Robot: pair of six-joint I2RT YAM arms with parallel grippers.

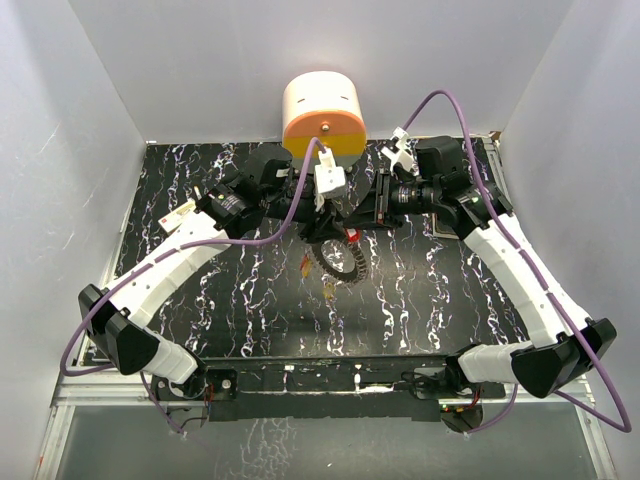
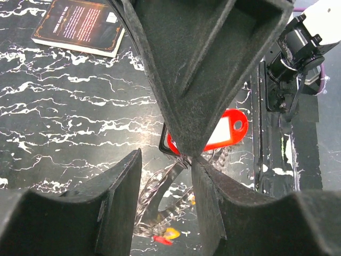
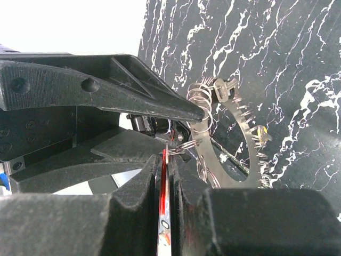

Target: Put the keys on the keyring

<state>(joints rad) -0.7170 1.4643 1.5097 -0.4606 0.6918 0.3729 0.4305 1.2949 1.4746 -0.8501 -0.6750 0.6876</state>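
Note:
The toothed whitish-silver keyring (image 1: 342, 264) hangs in the air below my grippers; it also shows in the right wrist view (image 3: 242, 160) and the left wrist view (image 2: 160, 197), with wire split rings on its rim. Tiny red and yellow keys (image 1: 306, 265) hang at its edge, and they also show in the left wrist view (image 2: 169, 234). My right gripper (image 3: 166, 154) is shut on a red key tag with a white label (image 2: 229, 128), held edge-on over the ring. My left gripper (image 2: 166, 160) is open, its jaws straddling the ring's rim, and one fingertip (image 3: 200, 113) touches a split ring.
The cream-and-orange round drawer unit (image 1: 323, 115) stands at the back centre, just behind both wrists. A dark book (image 2: 80, 24) lies on the marbled black tabletop. A pale pen-like object (image 1: 180, 214) lies at the left. White walls enclose the table.

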